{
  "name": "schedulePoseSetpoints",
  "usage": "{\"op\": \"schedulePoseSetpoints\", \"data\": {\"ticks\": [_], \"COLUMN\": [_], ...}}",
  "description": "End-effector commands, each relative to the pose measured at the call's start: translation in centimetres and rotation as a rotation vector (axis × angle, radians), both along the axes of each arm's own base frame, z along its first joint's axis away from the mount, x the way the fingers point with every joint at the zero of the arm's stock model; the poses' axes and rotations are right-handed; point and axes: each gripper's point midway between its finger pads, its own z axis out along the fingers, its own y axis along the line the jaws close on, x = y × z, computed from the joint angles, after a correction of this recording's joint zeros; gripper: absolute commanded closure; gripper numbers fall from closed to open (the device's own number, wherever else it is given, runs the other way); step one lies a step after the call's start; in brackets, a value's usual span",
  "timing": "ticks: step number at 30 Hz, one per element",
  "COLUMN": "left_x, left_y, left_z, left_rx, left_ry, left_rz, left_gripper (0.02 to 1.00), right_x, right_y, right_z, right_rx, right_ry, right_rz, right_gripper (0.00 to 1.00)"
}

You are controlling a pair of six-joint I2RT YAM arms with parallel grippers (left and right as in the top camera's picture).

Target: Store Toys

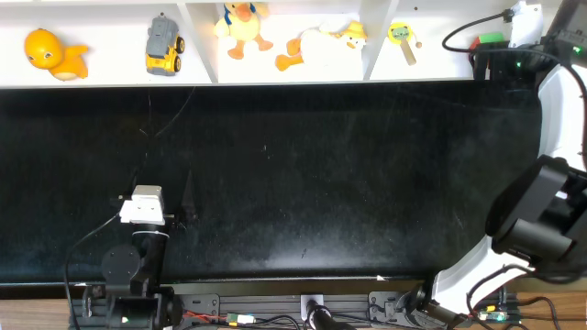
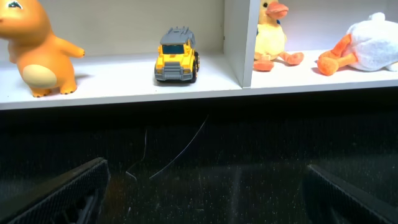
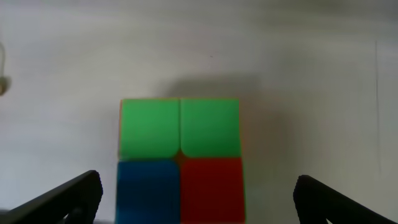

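Jaws cannot be read from the top view, where the right arm point(image 1: 555, 119) lies extended into the end compartment of the white shelf point(image 1: 110, 71) at what is probably the cube point(image 1: 489, 40), the left gripper point(image 1: 144, 207) resting well back from it over the dark mat point(image 1: 348, 183). In the left wrist view its jaws stand apart and empty, the hard plastic truck point(image 2: 177, 56) straight ahead of them. In the right wrist view the right gripper point(image 3: 196, 180) holds its jaws apart, the glossy, square-faced cube centred between them and touching neither, with no long axis to favour.
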Motion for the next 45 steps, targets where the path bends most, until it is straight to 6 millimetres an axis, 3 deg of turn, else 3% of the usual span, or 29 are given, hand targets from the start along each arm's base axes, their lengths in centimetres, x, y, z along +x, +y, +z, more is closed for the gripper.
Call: {"op": "schedulePoseSetpoints", "data": {"ticks": [1,4,8,12,17,23,29,34,41,45], "left_x": [0.0,0.0,0.0,0.0,0.0,0.0,0.0,0.0,0.0,0.0], "left_y": [0.1,0.1,0.1,0.1,0.1,0.1,0.1,0.1,0.1,0.1], "left_z": [0.1,0.1,0.1,0.1,0.1,0.1,0.1,0.1,0.1,0.1], "left_rx": [0.016,0.016,0.016,0.016,0.017,0.016,0.016,0.016,0.016,0.016], "left_ry": [-0.007,-0.007,-0.007,-0.007,-0.007,-0.007,-0.007,-0.007,-0.007,-0.007], "left_rz": [0.006,0.006,0.006,0.006,0.006,0.006,0.006,0.006,0.006,0.006], "left_gripper": [0.020,0.020,0.020,0.020,0.020,0.020,0.020,0.020,0.020,0.020], "right_x": [-3.2,-6.5,-11.3,-14.9,-18.0,-21.2,-23.3,-23.8,-24.0,-24.0], "right_y": [1.4,2.2,3.2,7.3,11.9,12.9,13.5,13.5,15.3,15.8], "right_z": [5.2,6.3,5.9,4.5,3.2,2.5,1.0,0.3,2.6,2.5], "right_rx": [-0.044,-0.035,-0.090,-0.168,-0.171,-0.023,0.028,0.046,0.116,0.127], "right_ry": [-0.102,-0.142,-0.169,-0.208,-0.313,-0.547,-0.696,-0.783,-0.909,-0.901], "right_rz": [-0.036,-0.108,-0.218,-0.168,-0.153,-0.259,-0.230,-0.227,-0.132,-0.106], "right_gripper": [0.003,0.003,0.007,0.003,0.005,0.005,0.005,0.005,0.005,0.007]}}
